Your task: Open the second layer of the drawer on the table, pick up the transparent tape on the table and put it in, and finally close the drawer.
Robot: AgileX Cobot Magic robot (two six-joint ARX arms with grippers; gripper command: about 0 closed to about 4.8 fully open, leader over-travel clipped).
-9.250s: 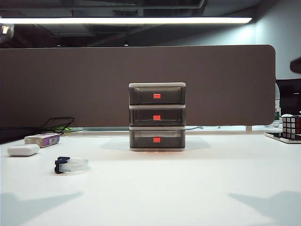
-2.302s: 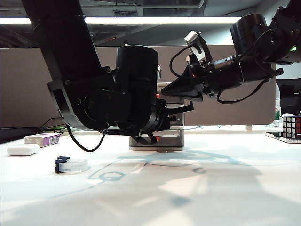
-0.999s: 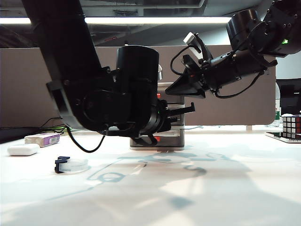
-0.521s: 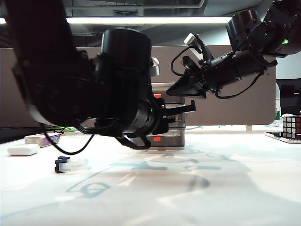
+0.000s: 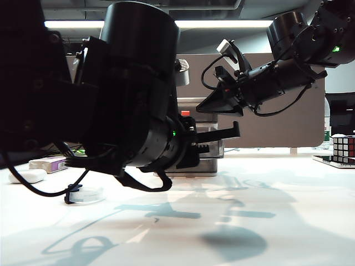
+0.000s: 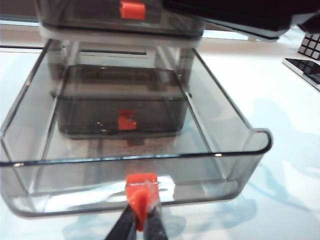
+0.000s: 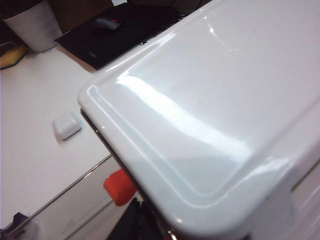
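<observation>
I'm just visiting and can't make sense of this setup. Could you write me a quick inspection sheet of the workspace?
Surface: white table, shadowed by the arms.
Job's things: cabinet at centre; its middle drawer pulled well out, nothing seen inside. Tape lies on the table at left, untouched.
Clutter: white case, purple-and-white box, puzzle cube at far right.
Grippers: left gripper shut on the middle drawer's red handle; right gripper rests over the cabinet top, jaws shut on nothing.
Cables: black leads on both arms; one loops low near the tape.
Surroundings: brown partition, ceiling strip light.
</observation>
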